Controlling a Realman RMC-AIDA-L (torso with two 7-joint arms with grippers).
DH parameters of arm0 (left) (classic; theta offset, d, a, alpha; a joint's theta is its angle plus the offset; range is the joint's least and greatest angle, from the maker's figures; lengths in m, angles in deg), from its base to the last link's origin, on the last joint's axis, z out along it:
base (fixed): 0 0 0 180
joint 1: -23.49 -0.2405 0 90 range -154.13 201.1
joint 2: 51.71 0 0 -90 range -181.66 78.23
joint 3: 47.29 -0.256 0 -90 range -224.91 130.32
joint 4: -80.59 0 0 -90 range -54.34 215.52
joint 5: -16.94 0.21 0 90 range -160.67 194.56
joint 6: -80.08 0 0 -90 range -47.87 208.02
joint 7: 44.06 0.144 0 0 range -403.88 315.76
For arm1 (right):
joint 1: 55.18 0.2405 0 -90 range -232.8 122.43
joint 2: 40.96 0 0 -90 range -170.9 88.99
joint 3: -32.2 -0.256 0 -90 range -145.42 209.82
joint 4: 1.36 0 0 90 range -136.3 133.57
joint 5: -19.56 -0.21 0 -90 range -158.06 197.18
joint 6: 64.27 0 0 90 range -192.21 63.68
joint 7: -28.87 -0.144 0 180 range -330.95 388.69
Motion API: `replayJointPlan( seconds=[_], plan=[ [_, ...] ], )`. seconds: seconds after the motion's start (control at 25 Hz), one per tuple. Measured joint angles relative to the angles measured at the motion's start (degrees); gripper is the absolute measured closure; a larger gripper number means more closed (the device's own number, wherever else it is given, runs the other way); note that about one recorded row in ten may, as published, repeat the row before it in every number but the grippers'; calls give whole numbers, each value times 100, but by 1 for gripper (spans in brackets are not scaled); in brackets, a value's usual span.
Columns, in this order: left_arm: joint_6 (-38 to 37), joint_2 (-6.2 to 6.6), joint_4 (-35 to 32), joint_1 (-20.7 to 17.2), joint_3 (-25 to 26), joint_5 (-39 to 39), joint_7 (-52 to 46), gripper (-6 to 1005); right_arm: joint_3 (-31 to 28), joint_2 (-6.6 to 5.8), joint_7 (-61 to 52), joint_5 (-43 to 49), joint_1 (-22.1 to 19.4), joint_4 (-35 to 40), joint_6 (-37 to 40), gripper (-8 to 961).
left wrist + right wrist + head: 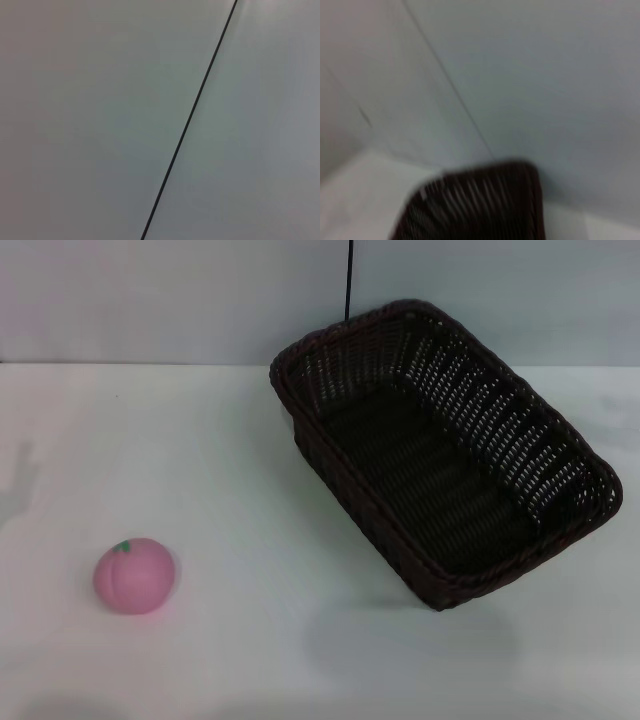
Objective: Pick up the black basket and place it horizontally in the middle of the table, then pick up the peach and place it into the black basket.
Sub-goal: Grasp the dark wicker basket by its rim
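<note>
Jaws of neither arm appear in any view, so whether they stand open or closed cannot be told, though neither arm holds anything; the head view shows no arm over the worktop (240, 660). Nearest the robot, toward its left, the peach (135, 575) rests alone on the bare worktop, green stem mark uppermost, well apart from the basket (440, 450). Farther back and to the right, the basket sits upright and empty, its long axis running diagonally from the far centre toward the near right, one corner close to the back wall (150, 300). Judged from this layout, neither step is done: the basket is neither horizontal nor in the middle, and the peach is not in it. Both the repositioning and the fruit transfer remain. Left wrist view offers only a plain pale surface crossed by a thin dark line (192, 115), probably a wall seam, with no task object in it. Right wrist view is smeared; a dark woven mass there is likely a basket corner (480, 200) against the wall, but its distance from that arm cannot be judged.
</note>
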State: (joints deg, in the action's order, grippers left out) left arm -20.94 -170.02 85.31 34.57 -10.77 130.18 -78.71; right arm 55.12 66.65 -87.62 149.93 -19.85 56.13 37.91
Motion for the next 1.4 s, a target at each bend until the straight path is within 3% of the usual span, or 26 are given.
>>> replayJointPlan(
  seconds=[0.2, 0.44, 0.72, 1.2, 1.4],
  plan=[
    [16, 0, 21, -16, -45, -4, 0, 224, 516, -73, -85, 907, 485, -126, -63, 149],
    [107, -8, 44, 0, -123, -4, 0, 228, 1769, -52, -307, 1231, 810, -470, -581, 149],
    [122, -13, 53, 9, -123, -5, -134, 233, 2058, -33, -359, 1408, 1014, -869, -929, 148],
    [160, -8, 46, 22, -109, -27, -232, 241, 2391, 225, -269, 1451, 1113, -1454, -1866, 149],
    [204, -11, 52, 33, -124, -20, -235, 245, 2399, 409, -77, 1445, 1060, -1422, -2082, 306]
  ],
)
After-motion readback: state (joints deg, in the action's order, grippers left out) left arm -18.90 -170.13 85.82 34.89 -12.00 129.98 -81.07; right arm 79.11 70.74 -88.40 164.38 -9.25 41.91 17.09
